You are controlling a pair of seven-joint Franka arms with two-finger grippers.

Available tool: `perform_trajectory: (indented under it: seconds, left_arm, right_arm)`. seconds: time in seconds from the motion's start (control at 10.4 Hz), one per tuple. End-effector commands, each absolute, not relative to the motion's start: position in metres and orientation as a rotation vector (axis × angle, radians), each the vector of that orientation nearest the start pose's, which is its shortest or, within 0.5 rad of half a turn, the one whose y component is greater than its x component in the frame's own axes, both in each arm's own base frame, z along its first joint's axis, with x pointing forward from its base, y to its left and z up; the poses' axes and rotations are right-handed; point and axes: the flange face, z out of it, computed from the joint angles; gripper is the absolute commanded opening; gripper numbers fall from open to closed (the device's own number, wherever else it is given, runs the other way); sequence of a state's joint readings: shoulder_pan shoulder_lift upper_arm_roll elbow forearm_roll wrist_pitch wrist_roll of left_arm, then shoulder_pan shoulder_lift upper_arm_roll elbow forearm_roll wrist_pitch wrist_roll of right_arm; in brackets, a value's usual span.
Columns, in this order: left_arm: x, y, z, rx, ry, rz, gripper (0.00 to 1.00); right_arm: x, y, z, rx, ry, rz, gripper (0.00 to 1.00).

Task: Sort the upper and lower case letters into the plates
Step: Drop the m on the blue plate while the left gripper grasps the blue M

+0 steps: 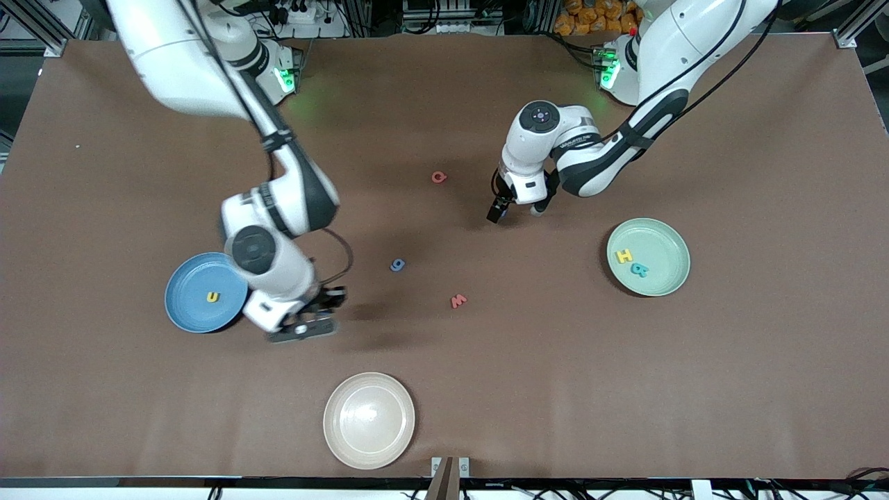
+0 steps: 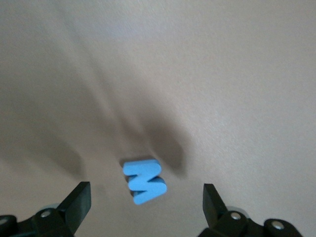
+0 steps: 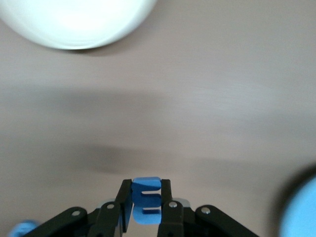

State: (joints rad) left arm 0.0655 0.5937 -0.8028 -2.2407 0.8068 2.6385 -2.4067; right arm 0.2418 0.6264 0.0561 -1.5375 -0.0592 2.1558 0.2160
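My right gripper [image 3: 147, 205] is shut on a small blue letter m [image 3: 147, 197] and hangs over the table just beside the blue plate [image 1: 187, 305], which holds a yellow u [image 1: 212, 297]. My left gripper [image 2: 145, 207] is open low over the table's middle, with a blue M [image 2: 144, 181] lying flat between its fingers [image 2: 76, 202], untouched. The pale green plate [image 1: 663, 278] holds a yellow H [image 1: 624, 255] and a teal R [image 1: 640, 271]. A red Q [image 1: 438, 177], a blue g [image 1: 397, 264] and a red M [image 1: 458, 301] lie loose on the table.
A cream plate [image 1: 369, 419] with nothing on it sits near the table's front edge, nearer the camera than my right gripper [image 1: 316, 312]. My left gripper [image 1: 518, 210] stands between the red Q and the pale green plate. A brown mat covers the table.
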Motion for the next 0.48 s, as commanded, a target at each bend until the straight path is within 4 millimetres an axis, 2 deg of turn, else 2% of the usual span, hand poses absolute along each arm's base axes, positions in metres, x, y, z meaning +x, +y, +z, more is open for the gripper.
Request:
perform_trajectory:
  seconds: [0.0, 0.1, 0.19, 0.38]
  left_arm:
    - [0.375, -0.396, 0.163, -2.739, -1.638, -0.035, 1.0]
    - [0.375, -0.394, 0.159, -2.732, -1.635, -0.028, 1.0]
    - [0.374, -0.394, 0.158, -2.73, -1.635, -0.026, 1.0]
    - [0.371, -0.394, 0.156, -2.733, -1.625, -0.023, 1.0]
  right_arm:
    - [0.681, 0.106, 0.275, -3.148, -0.059, 0.117, 0.0]
    - [0.681, 0.074, 0.269, -3.152, -0.019, 0.138, 0.0]
    - [0.678, 0.05, 0.262, -3.151, 0.007, 0.167, 0.0]
    - [0.665, 0.022, 0.254, -3.166, 0.052, 0.242, 0.0]
